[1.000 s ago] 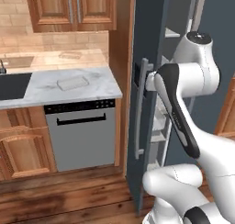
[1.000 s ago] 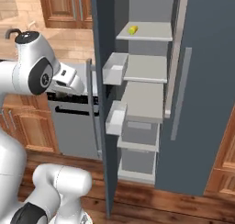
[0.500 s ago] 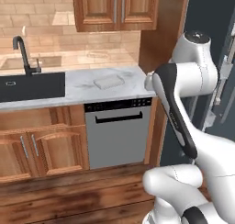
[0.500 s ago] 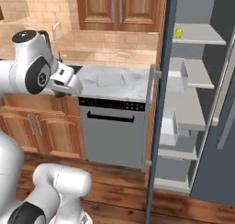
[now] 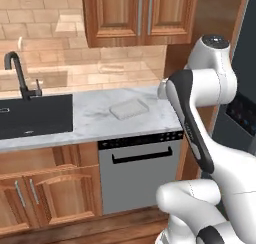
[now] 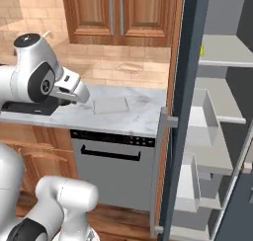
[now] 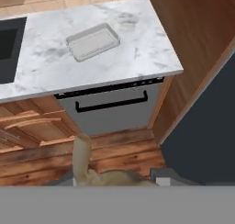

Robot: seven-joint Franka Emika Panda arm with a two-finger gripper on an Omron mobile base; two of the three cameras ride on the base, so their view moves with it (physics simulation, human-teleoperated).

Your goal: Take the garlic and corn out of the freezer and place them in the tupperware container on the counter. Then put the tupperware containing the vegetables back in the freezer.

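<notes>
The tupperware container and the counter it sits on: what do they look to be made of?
The tupperware container looks like clear plastic, slightly frosted: the marbling shows through its floor and its rounded rim catches pale highlights. The counter looks like polished stone, probably marble or an imitation: white with soft grey veining and a crisp thin edge. Being rendered, neither look is conclusive.

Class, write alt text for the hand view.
A brownish-tan garlic sits in the claw above a wooden floor. Ahead, an empty clear tupperware container rests on the marbled counter, over a grey appliance.
</notes>
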